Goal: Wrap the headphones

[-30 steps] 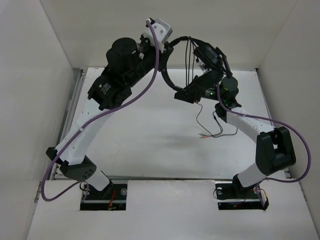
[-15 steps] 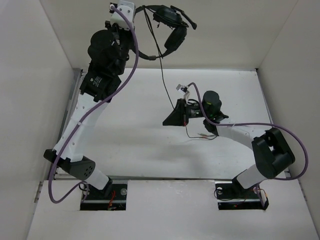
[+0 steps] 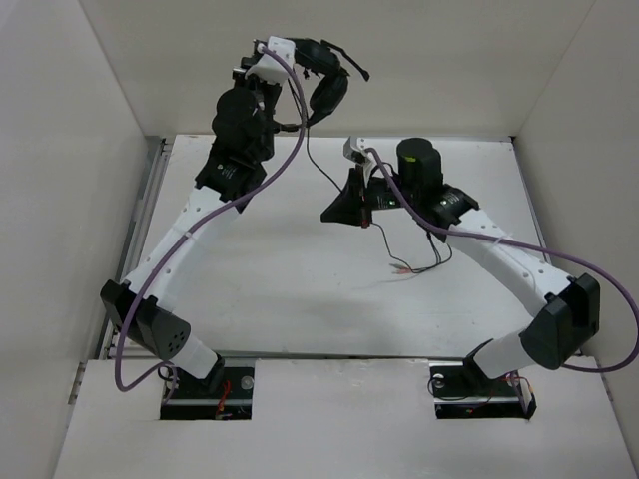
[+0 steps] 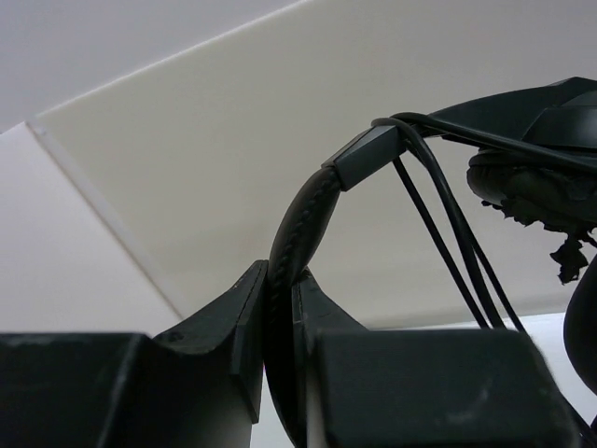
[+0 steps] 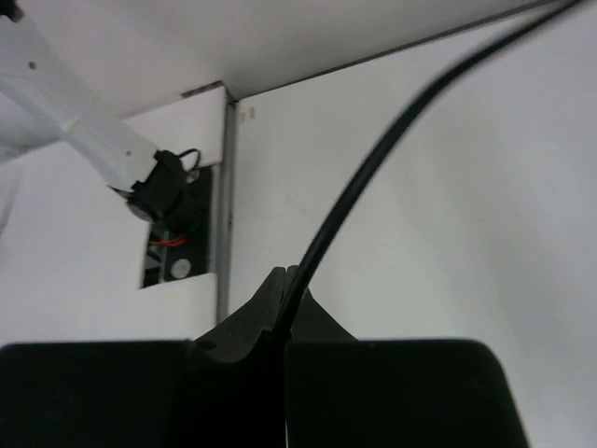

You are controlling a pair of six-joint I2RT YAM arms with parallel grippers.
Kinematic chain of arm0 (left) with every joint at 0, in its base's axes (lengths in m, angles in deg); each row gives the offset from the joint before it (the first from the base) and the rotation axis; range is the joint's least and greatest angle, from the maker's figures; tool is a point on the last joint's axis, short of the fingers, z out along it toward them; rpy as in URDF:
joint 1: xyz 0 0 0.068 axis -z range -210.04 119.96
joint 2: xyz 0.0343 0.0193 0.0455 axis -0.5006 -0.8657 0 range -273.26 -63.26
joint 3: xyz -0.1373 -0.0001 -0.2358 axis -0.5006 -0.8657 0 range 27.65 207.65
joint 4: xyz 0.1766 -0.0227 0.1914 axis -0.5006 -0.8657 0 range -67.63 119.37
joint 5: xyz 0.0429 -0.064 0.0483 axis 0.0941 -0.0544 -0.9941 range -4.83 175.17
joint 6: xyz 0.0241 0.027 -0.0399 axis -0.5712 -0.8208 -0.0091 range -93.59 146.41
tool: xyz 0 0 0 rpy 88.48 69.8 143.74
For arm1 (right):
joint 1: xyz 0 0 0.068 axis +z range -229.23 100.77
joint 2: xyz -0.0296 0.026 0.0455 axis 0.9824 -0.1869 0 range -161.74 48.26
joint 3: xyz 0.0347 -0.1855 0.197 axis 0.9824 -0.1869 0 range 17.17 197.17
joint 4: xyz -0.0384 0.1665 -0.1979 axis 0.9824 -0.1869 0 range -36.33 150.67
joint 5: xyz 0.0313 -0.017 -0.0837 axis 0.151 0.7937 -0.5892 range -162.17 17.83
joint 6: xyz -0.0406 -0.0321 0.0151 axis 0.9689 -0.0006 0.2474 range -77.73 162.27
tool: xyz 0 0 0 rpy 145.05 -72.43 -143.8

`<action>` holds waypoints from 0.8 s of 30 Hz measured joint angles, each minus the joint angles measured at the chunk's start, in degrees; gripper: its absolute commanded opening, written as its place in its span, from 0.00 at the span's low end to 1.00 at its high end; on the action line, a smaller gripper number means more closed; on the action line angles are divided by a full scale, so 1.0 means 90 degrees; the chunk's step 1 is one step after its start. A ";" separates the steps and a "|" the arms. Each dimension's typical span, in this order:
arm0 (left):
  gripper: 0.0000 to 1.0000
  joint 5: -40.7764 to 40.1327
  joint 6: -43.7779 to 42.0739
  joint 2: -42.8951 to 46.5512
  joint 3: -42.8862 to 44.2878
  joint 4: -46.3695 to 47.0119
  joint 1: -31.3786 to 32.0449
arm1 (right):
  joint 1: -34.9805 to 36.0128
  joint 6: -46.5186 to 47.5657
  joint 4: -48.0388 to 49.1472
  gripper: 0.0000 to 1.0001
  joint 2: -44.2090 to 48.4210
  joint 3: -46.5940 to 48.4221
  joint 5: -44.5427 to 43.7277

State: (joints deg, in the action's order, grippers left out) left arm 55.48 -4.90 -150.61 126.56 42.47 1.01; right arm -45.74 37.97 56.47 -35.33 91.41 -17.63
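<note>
Top camera is looking down from behind over the whole surface. Left wrist camera is pointing upward, close past the left gripper; right wrist is facing the surface's near-left corner, shared with top.

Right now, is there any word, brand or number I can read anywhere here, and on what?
None can be read.
Faint pale print on the left arm's black housing: too small to read.
The headphones: no brand visible.

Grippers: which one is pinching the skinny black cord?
The right gripper, the lower one, shut on the cord. The left gripper, raised high, clamps the padded headband instead.
</note>
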 measured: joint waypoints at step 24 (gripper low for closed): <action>0.00 0.0046 -0.0206 0.0432 -0.2157 -0.0250 0.0495 | 0.0483 0.5578 -0.3684 0.00 0.0046 0.3373 -0.5093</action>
State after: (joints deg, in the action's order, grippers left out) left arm 55.90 -6.76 -146.72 107.15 40.22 5.47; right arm -41.39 88.18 23.31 -34.92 121.77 -63.46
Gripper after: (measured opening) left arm 0.105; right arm 0.010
